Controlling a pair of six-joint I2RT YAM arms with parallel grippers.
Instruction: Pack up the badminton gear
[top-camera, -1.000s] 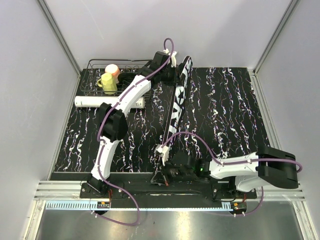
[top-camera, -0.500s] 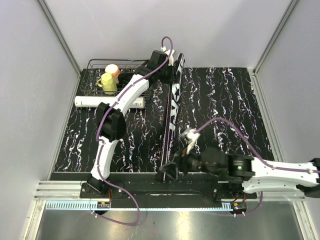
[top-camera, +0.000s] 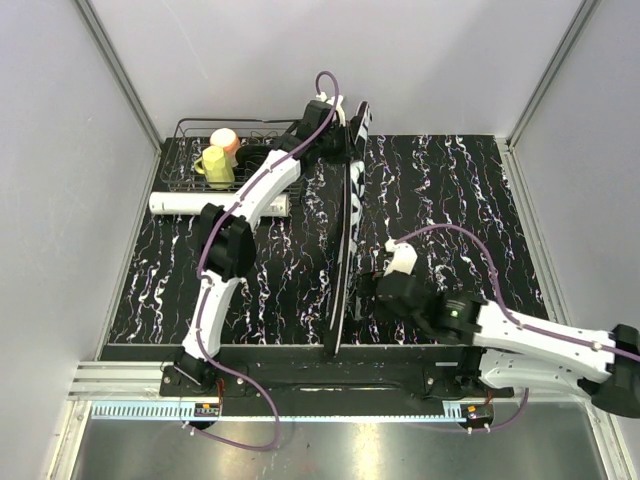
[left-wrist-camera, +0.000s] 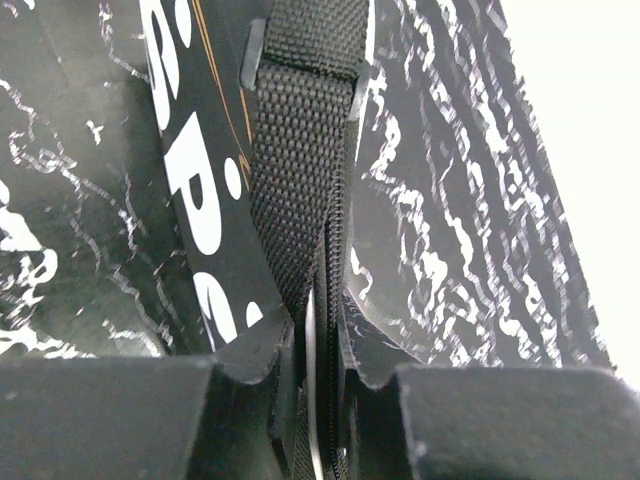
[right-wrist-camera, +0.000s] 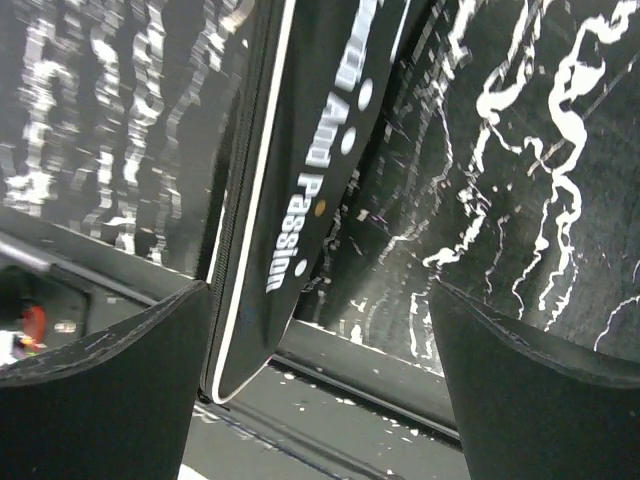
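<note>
Left hand (left-wrist-camera: 318, 370) pinches bag (top-camera: 345, 230) at far end, propping it on edge, likely for zipper access. Right hand (right-wrist-camera: 320, 390) open, empty, facing near tip.

My left gripper (left-wrist-camera: 318, 372) pinches the black bag (left-wrist-camera: 196, 190) at its zipper edge, woven strap (left-wrist-camera: 300, 150) above, marbled table (left-wrist-camera: 450, 250) behind.

The bench (top-camera: 450, 200), black with white veining, carries a wire basket (top-camera: 250, 122) at its far left, a long white tube (top-camera: 175, 203) just nearer, and the black bag (top-camera: 345, 250) on edge along the middle.
</note>
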